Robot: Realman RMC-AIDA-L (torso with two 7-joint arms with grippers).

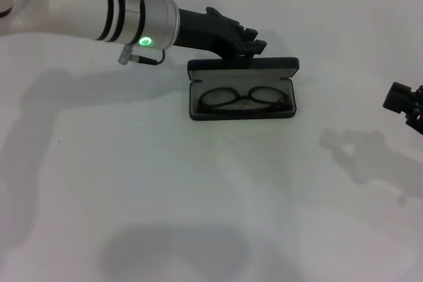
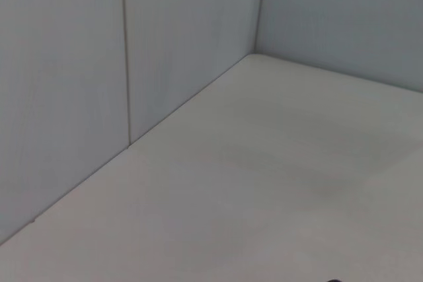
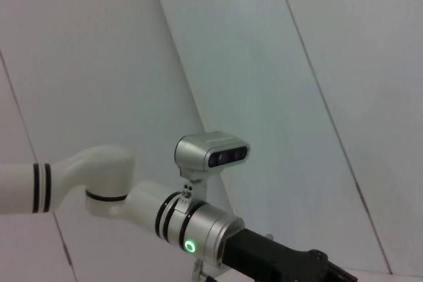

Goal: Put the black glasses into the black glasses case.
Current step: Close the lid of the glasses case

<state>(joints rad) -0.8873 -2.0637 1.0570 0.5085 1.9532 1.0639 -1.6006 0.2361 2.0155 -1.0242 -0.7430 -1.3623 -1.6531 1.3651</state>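
Note:
The black glasses case lies open in the upper middle of the white table, its lid standing up at the far side. The black glasses lie folded inside it on the grey lining. My left gripper reaches in from the upper left and sits just behind the raised lid, close to its top edge or touching it. My right gripper hangs at the right edge of the head view, well away from the case. Neither wrist view shows the case or the glasses.
The white table stretches out in front of the case. The left wrist view shows only table surface and pale wall panels. In the right wrist view the left arm with its green light stands before wall panels.

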